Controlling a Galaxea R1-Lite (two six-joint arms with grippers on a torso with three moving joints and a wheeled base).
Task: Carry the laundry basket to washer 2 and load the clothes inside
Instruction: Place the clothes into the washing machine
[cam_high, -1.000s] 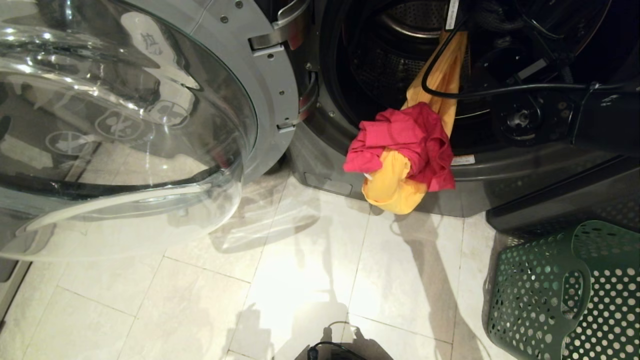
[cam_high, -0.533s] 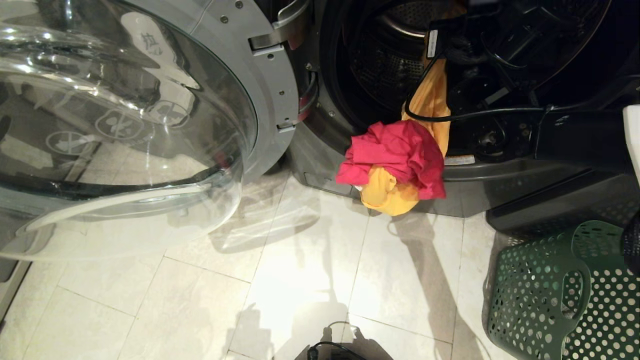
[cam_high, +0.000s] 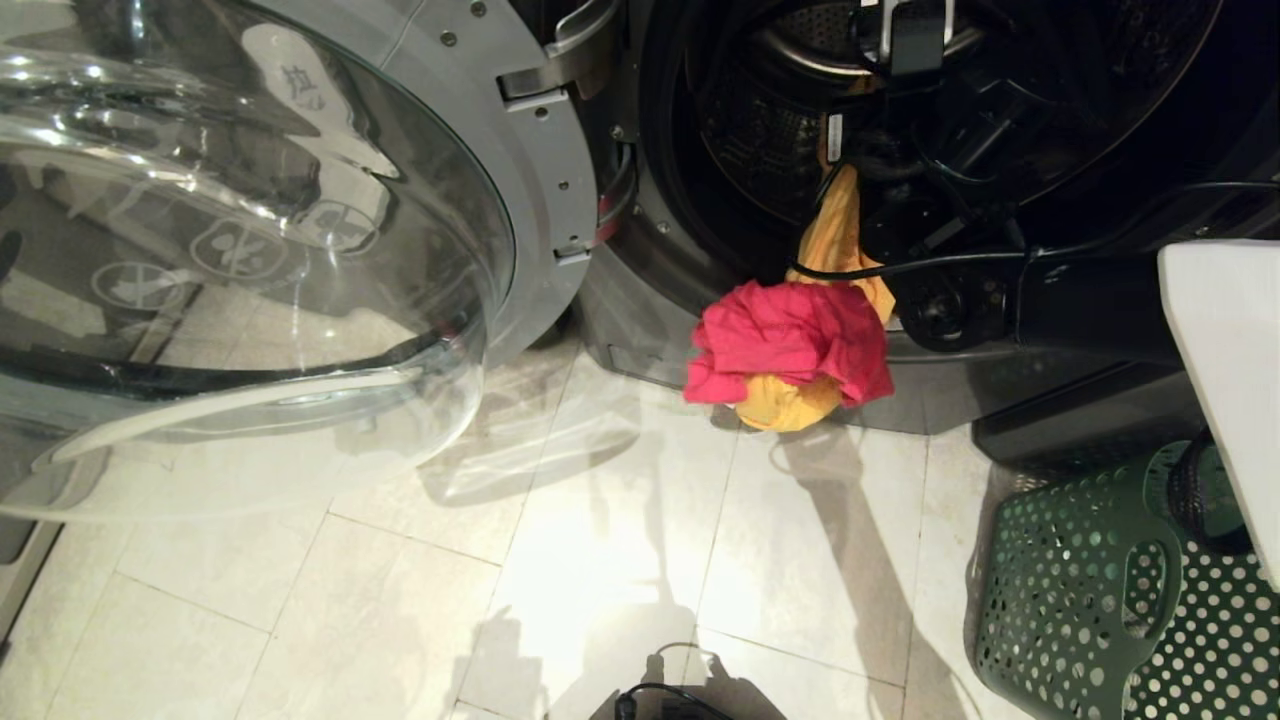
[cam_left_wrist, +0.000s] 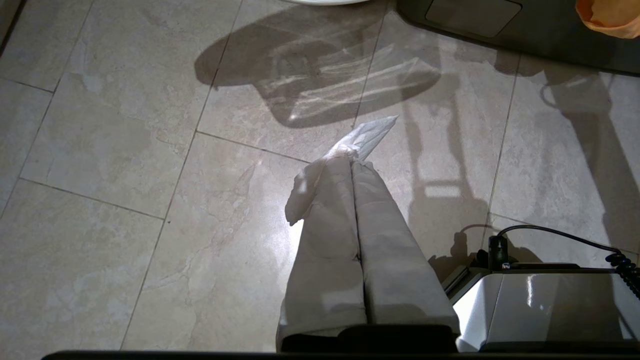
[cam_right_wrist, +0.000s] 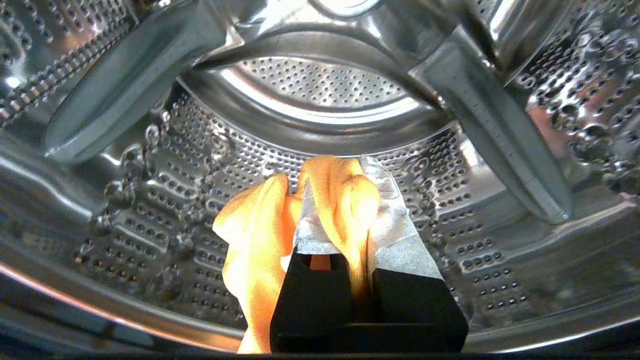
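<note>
The laundry basket (cam_high: 1100, 590) stands on the tiled floor (cam_high: 600, 580) at the near right, well behind and below the right gripper (cam_right_wrist: 345, 200), and just in front of the washer's lower panel. The left gripper (cam_left_wrist: 350, 160) hangs low over the tiles, far back from the drum, its cloth-covered fingers pressed together with nothing between them. Out to the working gripper's left, the glass door (cam_high: 250, 250) stands swung wide open. Below and behind that gripper, a red garment (cam_high: 790, 345) bunches around the yellow garment (cam_high: 835, 235) at the door sill, both hanging down the front of washer 2 (cam_high: 1000, 370). The yellow cloth runs up from there into the opening. The right gripper reaches inside the drum (cam_right_wrist: 320, 85), its fingers clenched on a fold of the yellow garment, with the perforated steel wall and paddles ahead of it.
</note>
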